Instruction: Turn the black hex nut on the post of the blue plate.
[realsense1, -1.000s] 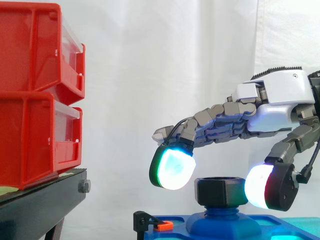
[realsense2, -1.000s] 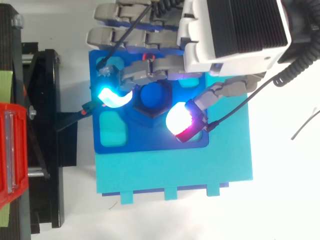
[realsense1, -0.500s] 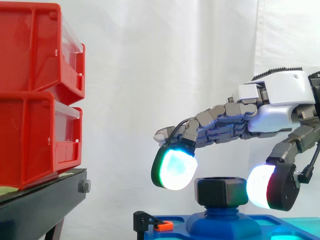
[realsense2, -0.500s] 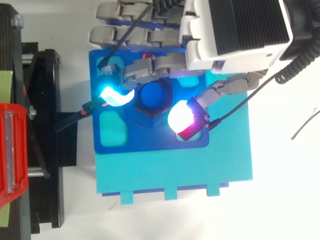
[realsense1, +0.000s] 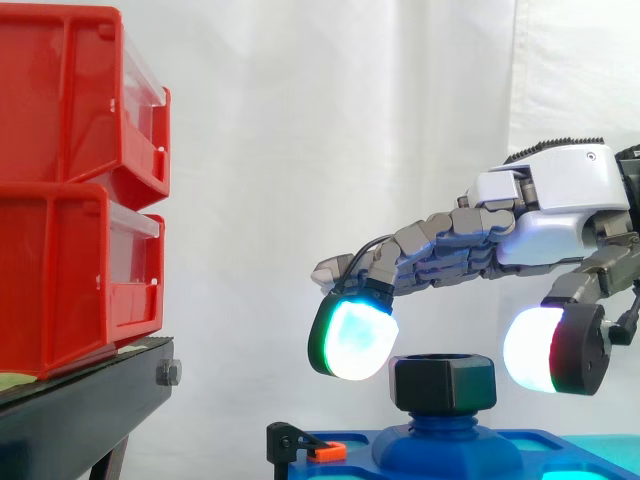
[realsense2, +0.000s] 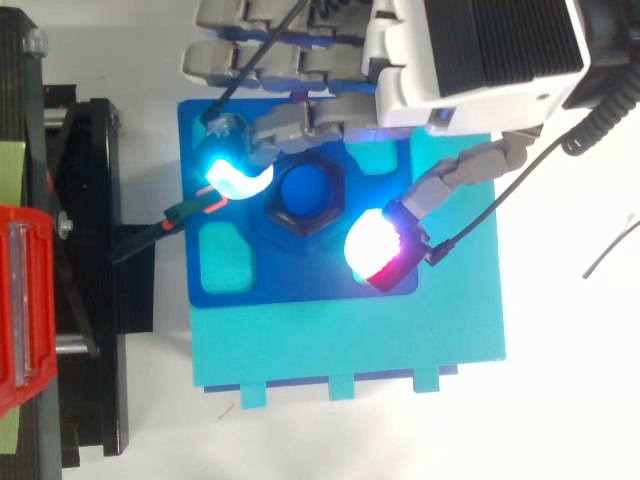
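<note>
**Side view:** The hand (realsense1: 555, 195) has kept its height since a second ago. Its thumb pad (realsense1: 548, 350), which was close against the right face of the black hex nut (realsense1: 443, 381), now hangs above and to the right of it, apart. A finger pad (realsense1: 352, 340) glows cyan-white just above the nut's left shoulder without touching it. The fingers reach in from the right nearly straight with tips bent down, spread wide and holding nothing. The nut sits on the blue post (realsense1: 445, 428) at the middle of the blue plate (realsense1: 365, 445).

**Top view:** The thumb pad (realsense2: 383, 245) has moved slightly away from the nut. The finger pad (realsense2: 232, 180) stays near the opposite side. The nut (realsense2: 305, 222) rings the post, clear of both pads.
</note>
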